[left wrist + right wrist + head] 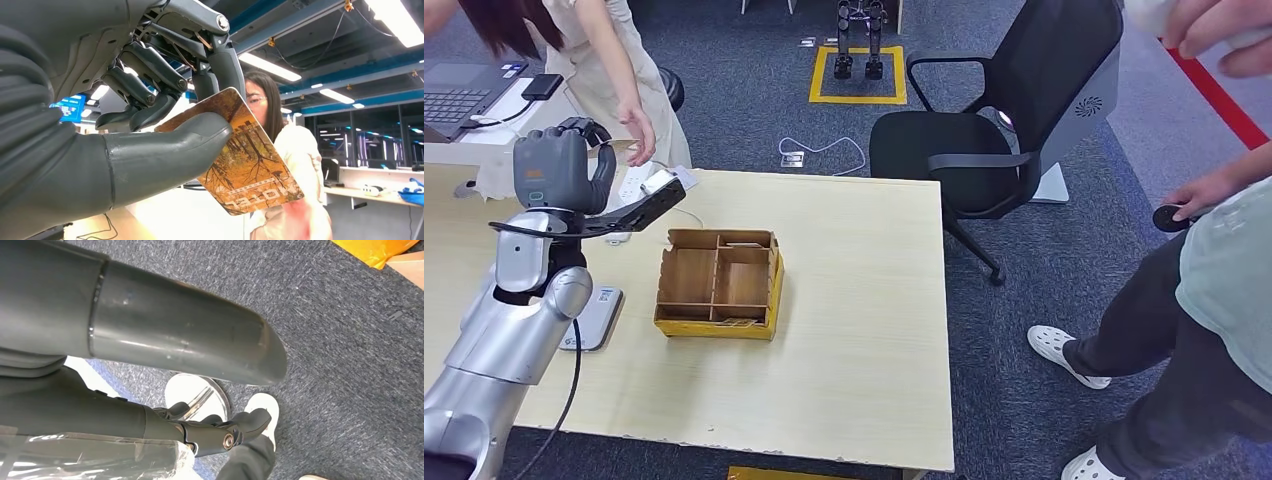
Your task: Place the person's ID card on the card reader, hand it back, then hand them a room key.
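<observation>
**Q:** Pale wooden table (864, 300) over dark carpet is seen from the head view. What is laid out on it?

**A:** A wooden box (719, 283) split into compartments is set near the middle. A white card reader (594, 318) lies flat just beside the silver left arm. The left hand (559, 165) is raised above the far left part of the table. A person's hand (639, 135) is stretched down towards it, near but apart. What is held cannot be made out from this view.

**Q:** What is shown from the left wrist?

**A:** A card (250, 170) printed with autumn trees is pinched between the thick grey thumb and the dark fingers. One corner is gripped and most of the card juts out free, tilted, towards the person (300, 150) behind it. By its print, it is the room key.

**Q:** And from the right wrist?

**A:** The right hand (165, 335) is hung over grey carpet with nothing seen in it. Its fingers are open.

**Q:** How is the step judged best done?

**A:** A hand-over appears to be in progress. The card should be kept steady, with its free end offered to the reaching hand. The pinch is best loosened only once the card is firmly taken, otherwise it may be dropped onto the table.
</observation>
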